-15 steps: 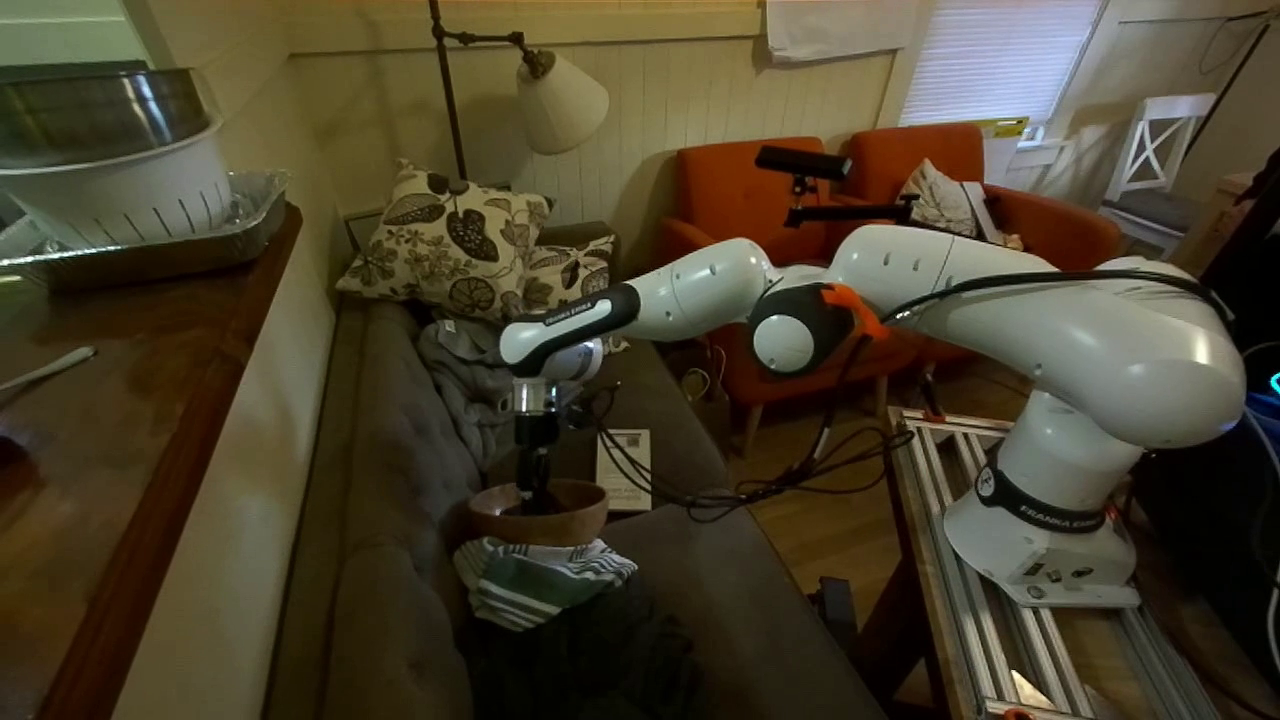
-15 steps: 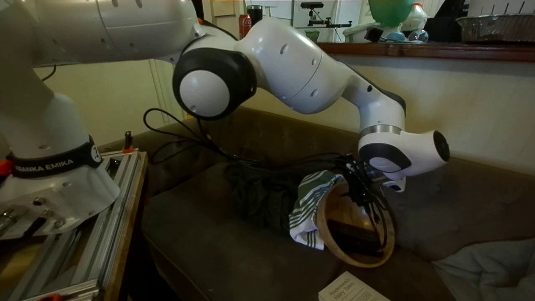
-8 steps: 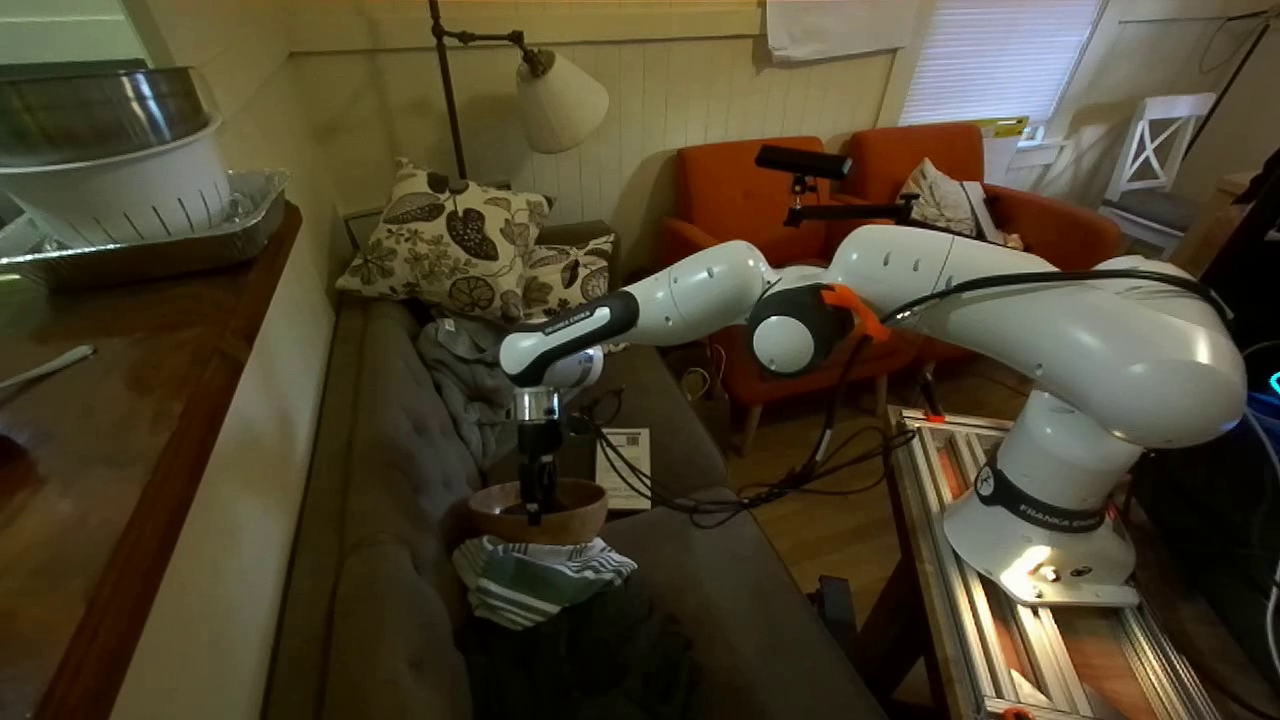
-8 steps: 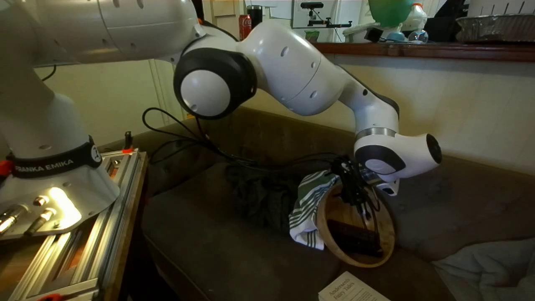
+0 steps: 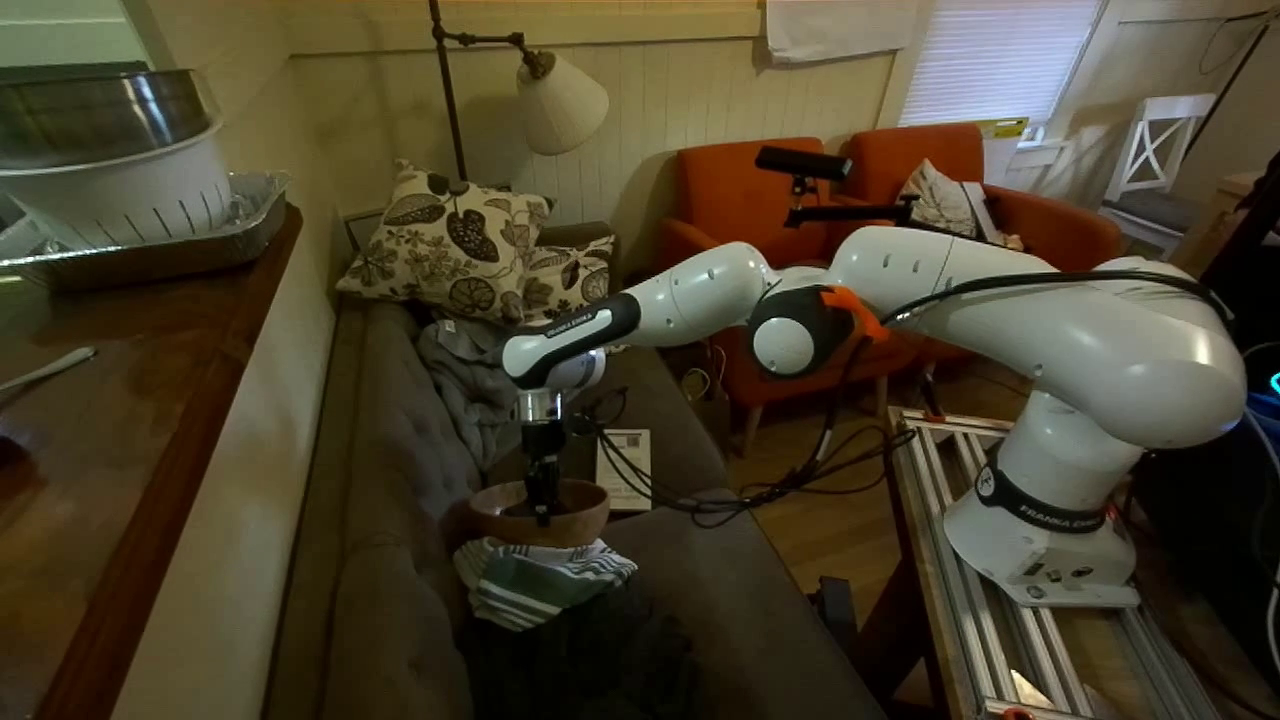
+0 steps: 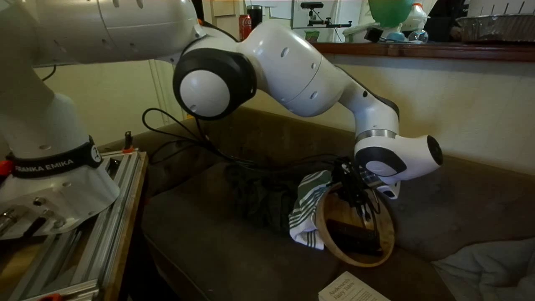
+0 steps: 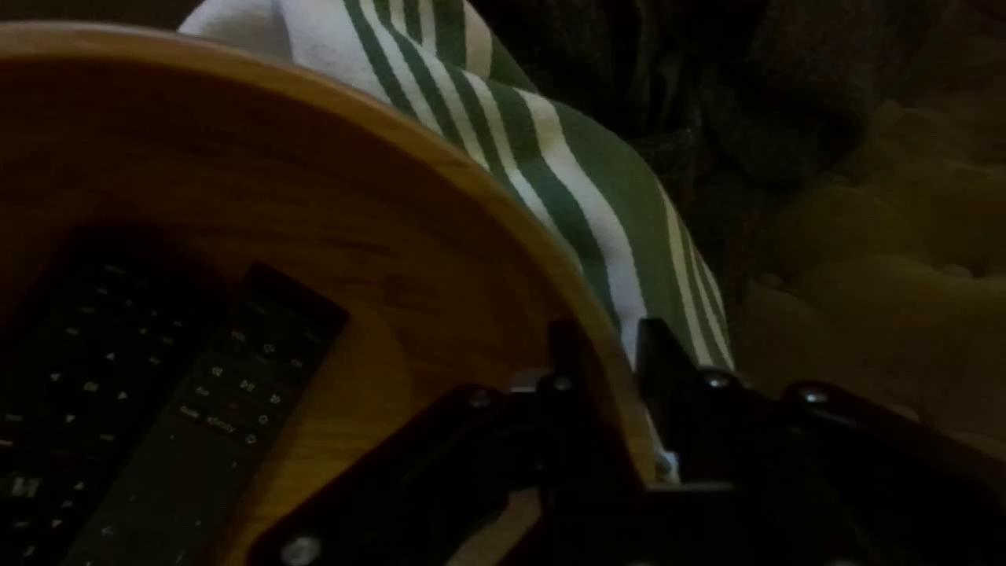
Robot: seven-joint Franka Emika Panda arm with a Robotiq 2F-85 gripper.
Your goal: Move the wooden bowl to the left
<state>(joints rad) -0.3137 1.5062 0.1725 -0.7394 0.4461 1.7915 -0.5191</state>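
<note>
The wooden bowl [image 5: 582,524] rests on the sofa, partly against a striped towel, in both exterior views. Seen from the wrist, the bowl's curved wall [image 7: 471,259] runs down between the two fingers of my gripper [image 7: 605,338]. One finger stands inside the bowl and the other outside, next to the towel, both close against the rim. The jaws are drawn together on that wall. In an exterior view my gripper [image 5: 543,508] reaches down over the near side of the bowl. Much of the fingers is dark, so the exact contact is hard to see.
Two dark remotes [image 7: 212,401] lie inside the bowl. The green-and-white towel [image 5: 540,580] is beside it, with dark cloth [image 6: 267,200] beyond. A white book [image 6: 351,288] lies near the bowl. Loose cables [image 5: 720,505] hang from the arm. The sofa back [image 5: 400,470] stands close by.
My wrist shifted slightly towards the towel side of the bowl, then stayed nearly still. The fingers have drawn together about the bowl's wall. The bowl, towel and book have not moved.
</note>
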